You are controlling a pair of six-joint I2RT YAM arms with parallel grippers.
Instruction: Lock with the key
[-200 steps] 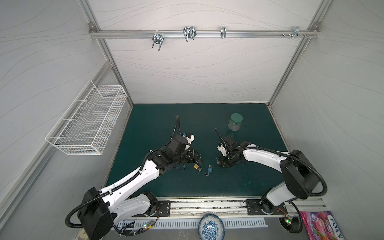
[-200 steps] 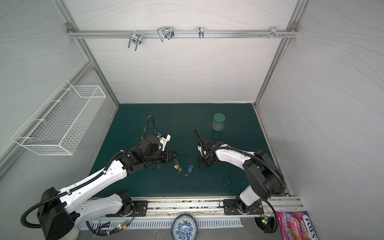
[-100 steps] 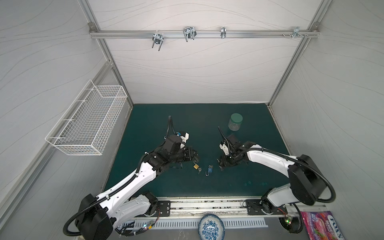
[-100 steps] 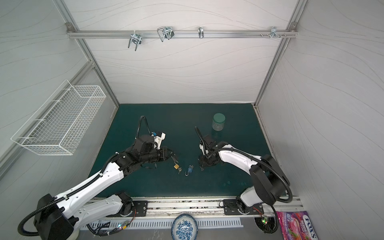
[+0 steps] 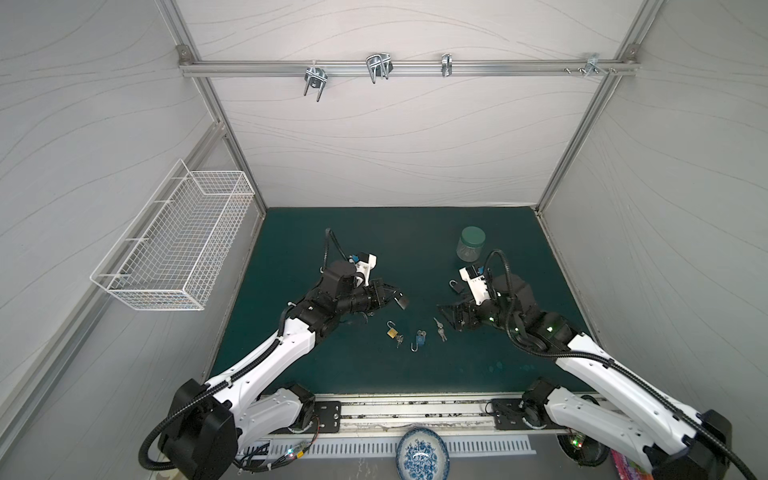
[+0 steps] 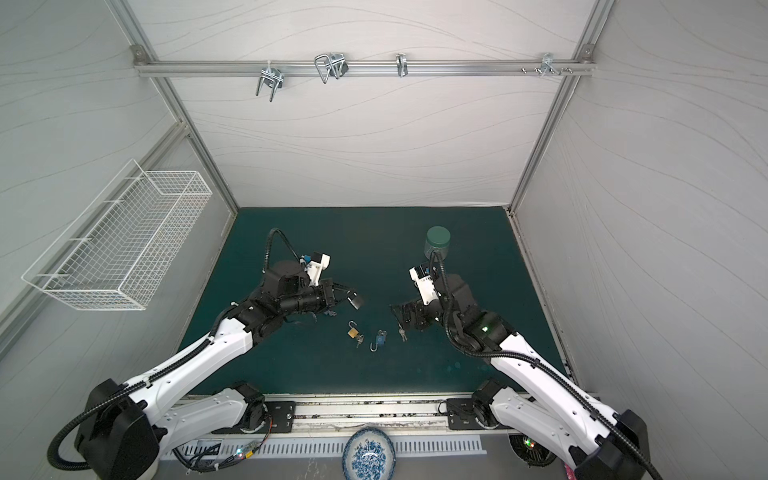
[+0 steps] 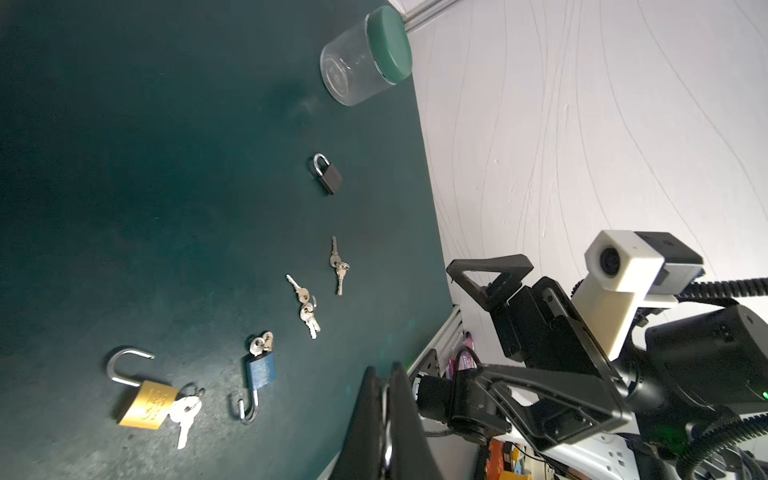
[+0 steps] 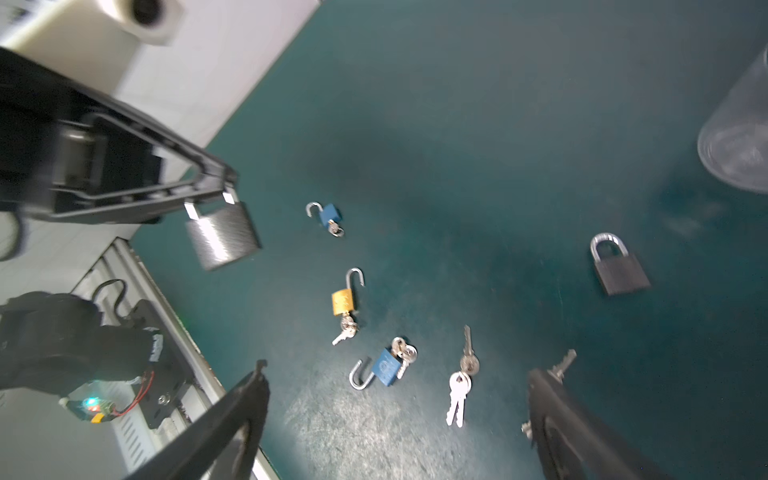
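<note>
My left gripper point(image 5: 392, 296) is shut on the shackle of a dark grey padlock point(image 5: 401, 302), held above the green mat; the right wrist view shows this padlock point(image 8: 222, 237) hanging from the shut fingers. My right gripper point(image 5: 451, 318) hangs open and holds nothing, low over the mat. In the right wrist view it point(image 8: 397, 370) straddles a silver key bunch point(image 8: 459, 386) and an open blue padlock point(image 8: 386, 365). A second key point(image 8: 561, 365) lies against its right finger point(image 8: 552, 415). The left wrist view shows both key bunches point(image 7: 306, 307) loose on the mat.
An open brass padlock point(image 5: 391, 331) with a key in it lies mid-mat. A shut black padlock point(image 5: 455, 286) lies behind my right gripper, and a green-lidded jar point(image 5: 471, 243) stands further back. A smaller open blue padlock point(image 8: 328, 216) lies near my left arm.
My right gripper has gone from shut to wide open and drawn back to the right. My left gripper has pulled back and up with the grey padlock, so the two grippers are apart.
</note>
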